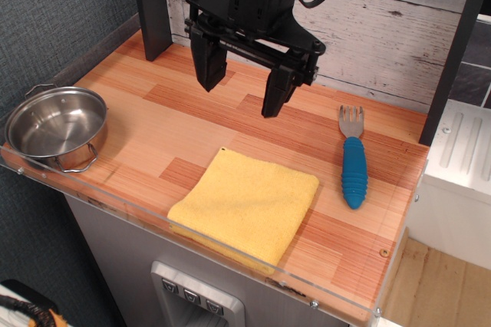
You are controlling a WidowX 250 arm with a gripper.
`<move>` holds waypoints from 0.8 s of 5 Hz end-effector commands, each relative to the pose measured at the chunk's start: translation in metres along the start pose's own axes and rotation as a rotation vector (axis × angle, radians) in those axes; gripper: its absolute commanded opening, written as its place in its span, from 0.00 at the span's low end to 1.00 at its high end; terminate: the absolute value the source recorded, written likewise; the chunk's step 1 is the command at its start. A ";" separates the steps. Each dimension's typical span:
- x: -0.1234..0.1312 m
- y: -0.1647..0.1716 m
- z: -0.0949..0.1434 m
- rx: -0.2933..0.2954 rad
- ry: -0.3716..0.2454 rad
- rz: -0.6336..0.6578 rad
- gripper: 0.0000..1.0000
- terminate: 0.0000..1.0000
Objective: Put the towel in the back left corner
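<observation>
The yellow towel lies flat and folded on the striped reddish-wood tabletop near the front edge, slightly right of centre. My black gripper hangs above the table's middle, behind and above the towel, with its two fingers spread wide apart and nothing between them. The back left corner of the tabletop sits by the dark grey upright post and the whitewashed plank wall, to the left of the gripper.
A steel pot stands at the front left edge. A fork with a blue handle lies at the right. A second dark post stands at the back right. A clear plastic lip runs along the front edge.
</observation>
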State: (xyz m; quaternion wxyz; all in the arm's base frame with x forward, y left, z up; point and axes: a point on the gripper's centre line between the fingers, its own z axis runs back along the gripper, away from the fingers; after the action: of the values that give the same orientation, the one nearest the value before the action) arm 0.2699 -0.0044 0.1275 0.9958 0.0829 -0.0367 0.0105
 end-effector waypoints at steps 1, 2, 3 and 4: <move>0.000 0.000 0.000 0.000 0.000 0.000 1.00 0.00; -0.010 -0.017 -0.003 -0.011 0.011 -0.023 1.00 0.00; -0.021 -0.028 -0.008 -0.027 0.014 -0.028 1.00 0.00; -0.029 -0.030 -0.020 -0.026 0.014 -0.012 1.00 0.00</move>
State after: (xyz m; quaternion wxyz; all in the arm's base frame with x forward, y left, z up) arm 0.2410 -0.0311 0.0897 0.9973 0.0718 -0.0101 0.0067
